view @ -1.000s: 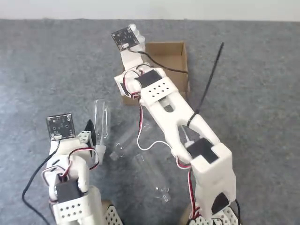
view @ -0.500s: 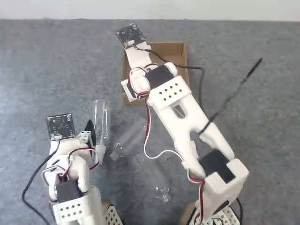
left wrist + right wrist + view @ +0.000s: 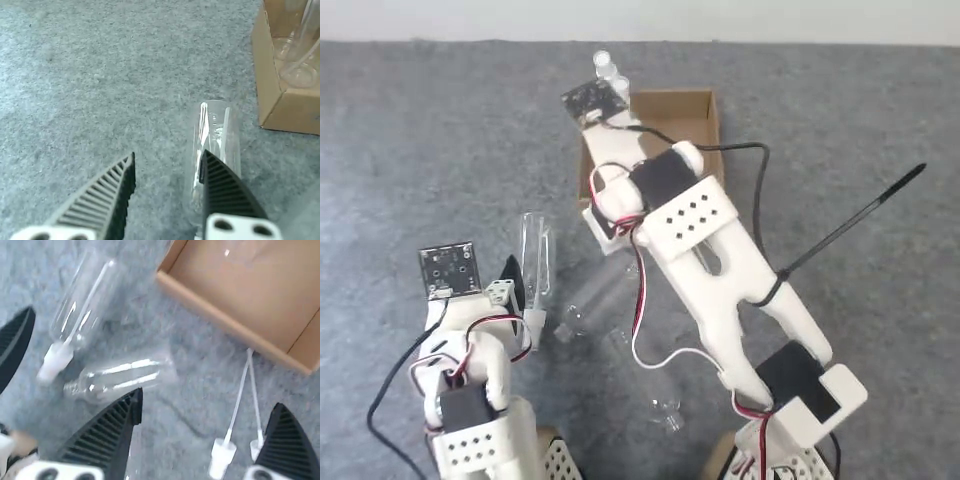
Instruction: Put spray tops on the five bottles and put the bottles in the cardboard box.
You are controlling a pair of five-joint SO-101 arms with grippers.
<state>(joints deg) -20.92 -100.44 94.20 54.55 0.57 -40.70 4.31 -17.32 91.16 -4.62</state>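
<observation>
Left hand point(image 3: 167, 154): part open, bottle point(image 3: 215, 130) just beside one finger.
Right hand point(image 3: 207, 399): wide open over two spray tops point(image 3: 222, 460), near box point(image 3: 250, 290).

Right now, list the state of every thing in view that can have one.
left tool: part open, empty
right tool: open, empty
cardboard box: open on top, clear bottles inside
capped bottle: spray top fitted, lying on its side
bare bottle: no top, lying on its side
third bottle: lying on its side, no top seen
loose spray tops: two, unfitted, lying flat
</observation>
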